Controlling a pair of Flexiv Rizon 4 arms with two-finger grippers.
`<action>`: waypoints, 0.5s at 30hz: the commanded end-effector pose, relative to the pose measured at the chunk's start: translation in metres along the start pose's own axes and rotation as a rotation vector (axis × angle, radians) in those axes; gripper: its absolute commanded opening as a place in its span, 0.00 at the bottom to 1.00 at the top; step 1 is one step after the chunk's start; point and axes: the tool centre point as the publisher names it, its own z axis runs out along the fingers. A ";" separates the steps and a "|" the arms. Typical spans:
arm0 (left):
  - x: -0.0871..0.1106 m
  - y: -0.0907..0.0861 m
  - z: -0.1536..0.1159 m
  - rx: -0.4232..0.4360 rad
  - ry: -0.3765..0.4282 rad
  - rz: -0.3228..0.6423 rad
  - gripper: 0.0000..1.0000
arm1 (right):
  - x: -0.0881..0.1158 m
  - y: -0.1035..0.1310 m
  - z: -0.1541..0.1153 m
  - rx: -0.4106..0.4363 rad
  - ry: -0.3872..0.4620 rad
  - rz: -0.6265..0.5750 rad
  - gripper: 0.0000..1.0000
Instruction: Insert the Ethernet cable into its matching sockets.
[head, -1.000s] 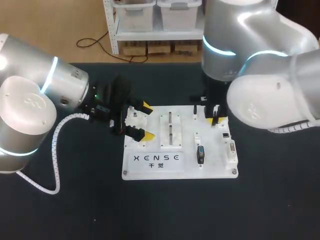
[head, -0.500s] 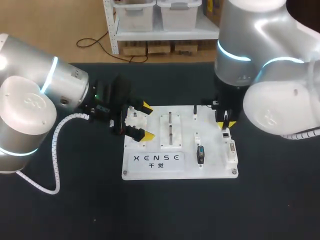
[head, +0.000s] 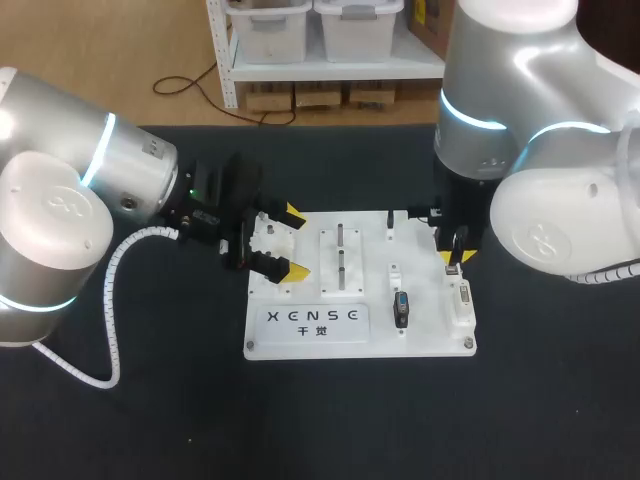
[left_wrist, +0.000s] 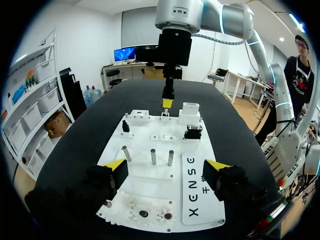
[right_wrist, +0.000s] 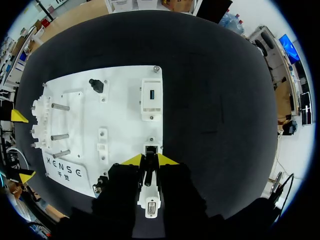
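Observation:
A white connector board (head: 430, 335) lies mid-table. My right gripper (head: 452, 256) hangs over its right back part, shut on an Ethernet plug (right_wrist: 148, 176) that stands upright between the yellow tips. In the right wrist view this gripper (right_wrist: 150, 160) has the small dark Ethernet socket (right_wrist: 151, 148) directly ahead of its tips, very close; whether the plug touches it I cannot tell. My left gripper (head: 293, 241) stands open at the board's left edge, its fingers astride the gear corner. The left wrist view shows that gripper (left_wrist: 165, 172) wide open over the board (left_wrist: 150, 177), and my right gripper (left_wrist: 166, 103) at the far end.
The board also carries metal pegs (head: 341, 258), a black plug in a holder (head: 401, 308), a white connector block (head: 463, 300) near the right edge and a USB block (right_wrist: 151, 100). Dark table surface (head: 150, 420) surrounds the board.
My right arm has swung to the right and slightly toward the front, bringing the plug over the board's right back part to the socket near its right edge. The left arm has stayed put.

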 end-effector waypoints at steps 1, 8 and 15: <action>0.001 0.001 0.001 0.000 -0.001 0.001 1.00 | -0.001 0.000 0.002 -0.002 0.001 0.001 0.00; 0.001 0.001 0.001 0.000 -0.001 0.001 1.00 | -0.002 -0.001 0.006 -0.006 0.004 -0.003 0.00; 0.001 0.001 0.001 0.000 -0.001 0.001 1.00 | -0.004 -0.002 0.007 -0.007 0.007 -0.008 0.00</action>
